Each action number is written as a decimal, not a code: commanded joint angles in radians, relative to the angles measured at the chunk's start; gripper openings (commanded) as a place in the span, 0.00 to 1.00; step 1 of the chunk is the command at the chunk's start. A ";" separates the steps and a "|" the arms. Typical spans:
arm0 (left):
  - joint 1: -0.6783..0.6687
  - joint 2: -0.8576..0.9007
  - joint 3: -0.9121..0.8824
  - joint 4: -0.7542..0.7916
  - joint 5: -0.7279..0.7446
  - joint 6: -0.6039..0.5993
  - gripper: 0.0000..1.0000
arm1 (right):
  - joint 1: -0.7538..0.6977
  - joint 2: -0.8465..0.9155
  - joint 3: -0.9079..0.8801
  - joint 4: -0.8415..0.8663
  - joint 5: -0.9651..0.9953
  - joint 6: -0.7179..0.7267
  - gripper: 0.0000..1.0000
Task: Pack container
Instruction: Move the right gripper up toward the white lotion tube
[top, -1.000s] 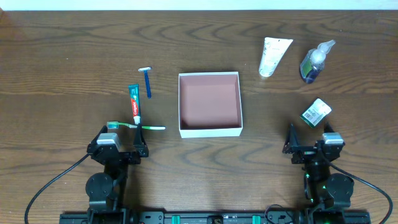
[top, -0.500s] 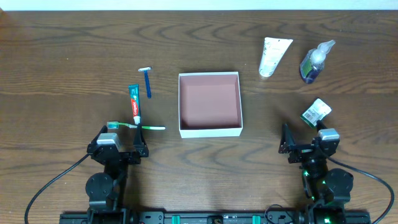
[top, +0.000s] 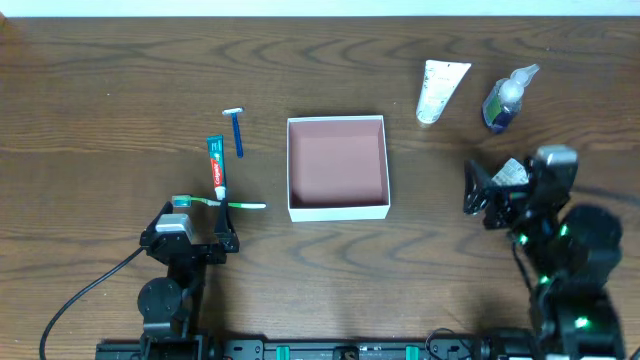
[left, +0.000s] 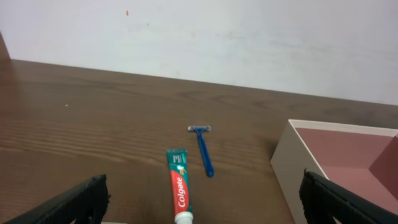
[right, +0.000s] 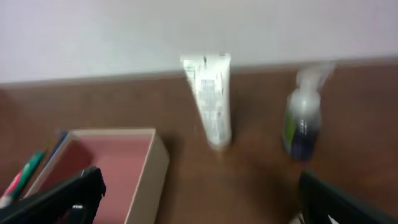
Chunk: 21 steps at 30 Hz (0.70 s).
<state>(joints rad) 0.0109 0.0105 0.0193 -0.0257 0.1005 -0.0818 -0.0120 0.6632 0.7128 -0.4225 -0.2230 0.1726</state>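
Jaws gape empty on both sides; overhead alone shows the small packet (top: 511, 174) well right of the container (top: 337, 210).

Open tabletop (top: 100, 120) around container (top: 338, 211); toothpaste (top: 215, 165), razor (top: 237, 132), toothbrush (top: 225, 204) left; tube (top: 440, 90), bottle (top: 501, 103) right.

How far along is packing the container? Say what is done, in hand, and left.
Done: nothing; the container is empty. In hand: nothing gripped; the right gripper is open high above the table, the left gripper open by the toothbrush. Left: toothpaste, razor, toothbrush, white tube, pump bottle and small packet all lie outside on the table.
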 joint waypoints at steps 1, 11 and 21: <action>-0.003 -0.005 -0.015 -0.037 0.012 -0.005 0.98 | -0.008 0.138 0.206 -0.112 -0.018 -0.025 0.99; -0.003 -0.005 -0.015 -0.037 0.012 -0.005 0.98 | -0.008 0.563 0.752 -0.375 -0.248 -0.192 0.99; -0.003 -0.005 -0.015 -0.037 0.012 -0.005 0.98 | -0.007 0.706 0.826 -0.442 -0.361 -0.198 0.99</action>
<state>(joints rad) 0.0109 0.0105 0.0196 -0.0257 0.1005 -0.0814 -0.0120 1.3540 1.5230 -0.8585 -0.5312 0.0021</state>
